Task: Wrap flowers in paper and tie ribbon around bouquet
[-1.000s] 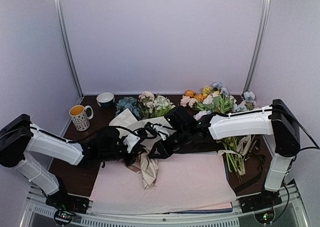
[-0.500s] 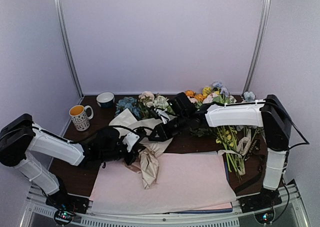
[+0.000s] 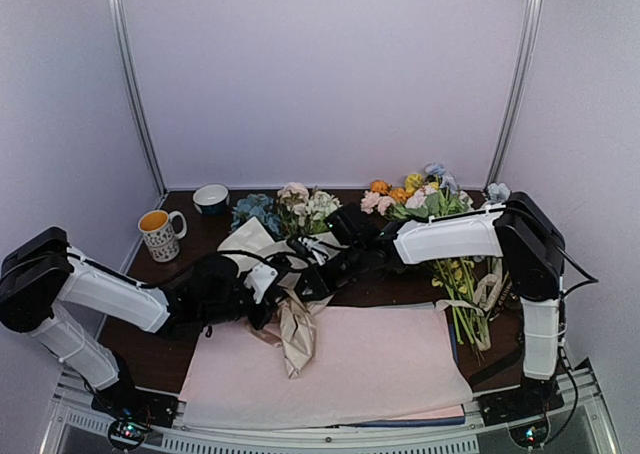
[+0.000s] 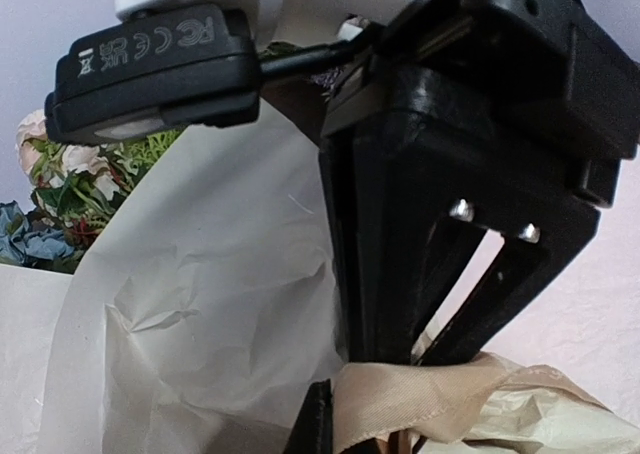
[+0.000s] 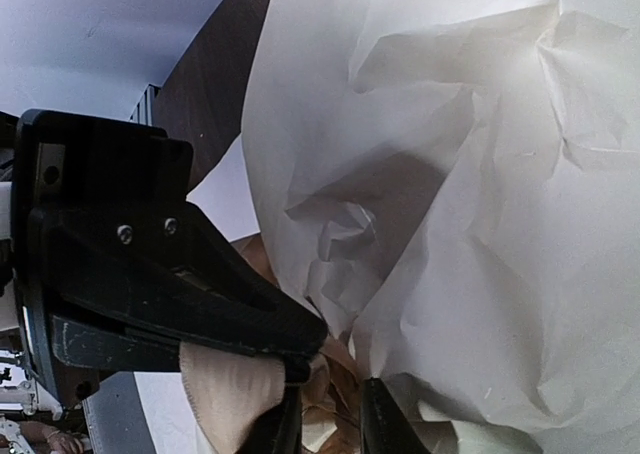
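The bouquet [image 3: 285,304] lies slanted on the table, a cone of creased beige paper [image 5: 480,224] with its flowers [image 3: 295,202] at the far end. White and blue heads [image 4: 60,174] peek past the paper [image 4: 200,294]. A tan ribbon [image 4: 440,394] crosses the cone's narrow neck. My left gripper [image 3: 272,292] is shut on the ribbon [image 5: 225,394]; one of its fingers [image 4: 318,422] shows beside the cloth. My right gripper [image 3: 305,277] reaches in from the right, tip to tip with the left. The right gripper [image 5: 332,389] stands narrowly open over crumpled tan paper.
Pale pink sheets [image 3: 370,359] cover the near table. A loose bunch with orange and yellow blooms [image 3: 420,199] and long stems [image 3: 465,309] lies at the right, a dark strap [image 3: 500,359] beside it. A dotted mug [image 3: 160,234] and small bowl [image 3: 211,198] stand at the back left.
My right arm has shifted slightly, its gripper still at the bouquet's neck, against the left gripper. The left gripper has closed on the ribbon and stayed in place.
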